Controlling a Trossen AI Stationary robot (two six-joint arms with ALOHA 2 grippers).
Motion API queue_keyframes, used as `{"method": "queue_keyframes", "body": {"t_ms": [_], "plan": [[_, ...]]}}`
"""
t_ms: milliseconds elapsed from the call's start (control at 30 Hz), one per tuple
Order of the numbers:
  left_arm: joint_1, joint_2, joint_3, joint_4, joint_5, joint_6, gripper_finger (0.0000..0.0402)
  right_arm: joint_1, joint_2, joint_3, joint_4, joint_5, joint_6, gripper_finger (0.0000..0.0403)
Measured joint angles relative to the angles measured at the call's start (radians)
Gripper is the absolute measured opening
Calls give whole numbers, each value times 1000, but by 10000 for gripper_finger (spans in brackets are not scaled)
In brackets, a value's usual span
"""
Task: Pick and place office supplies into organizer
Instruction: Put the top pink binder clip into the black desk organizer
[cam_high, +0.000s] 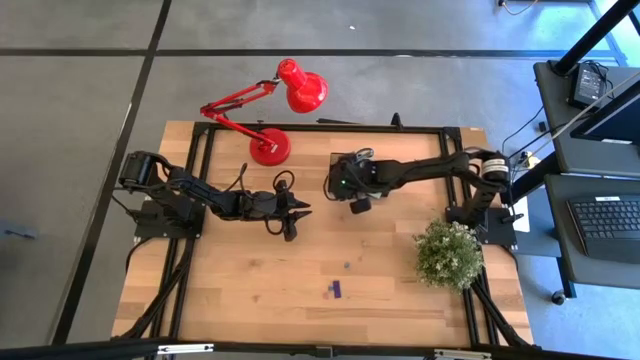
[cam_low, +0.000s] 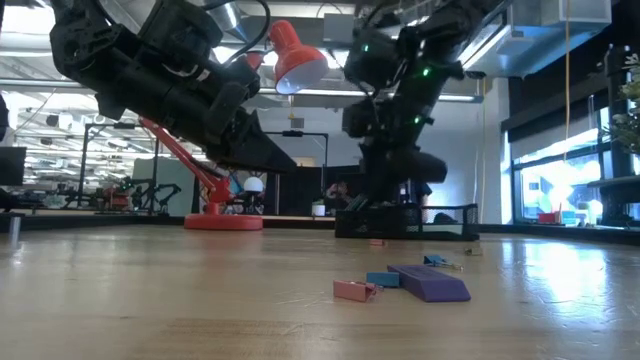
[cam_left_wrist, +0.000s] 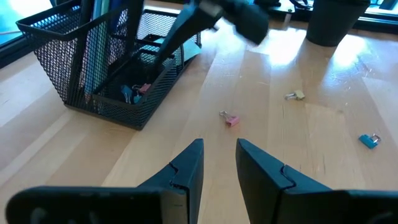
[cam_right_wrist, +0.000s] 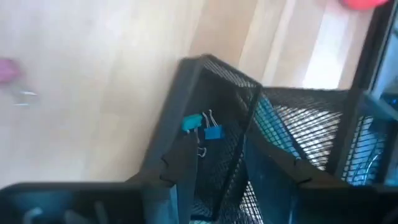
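The right pincer (cam_right_wrist: 211, 168) hangs open and empty over the organizer (cam_right_wrist: 273, 124). The left pincer (cam_left_wrist: 219, 163), slightly parted and empty, points at a pink clip (cam_left_wrist: 231, 119) on the surface at its twelve o'clock, nearer this arm.

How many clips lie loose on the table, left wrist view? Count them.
3: pink clip nearest the organizer, gold clip farther, blue clip farthest. Others may be hidden.

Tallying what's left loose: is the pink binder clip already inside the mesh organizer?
No, the pink binder clip lies on the bare table beside the organizer.
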Motion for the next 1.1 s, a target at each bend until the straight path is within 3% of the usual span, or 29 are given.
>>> {"method": "queue_keyframes", "body": {"t_ms": [100, 300, 400, 1100], "plan": [[0, 0, 0, -3, 0, 0, 88, 23, -32, 1, -42, -47, -23, 135], [0, 0, 0, -4, 0, 0, 88, 74, -45, 1, -99, -330, -106, 135], [0, 0, 0, -7, 0, 0, 88, 92, -38, 1, -85, -423, -117, 135], [0, 0, 0, -12, 0, 0, 88, 103, 52, 1, -43, -471, -216, 135]]}}
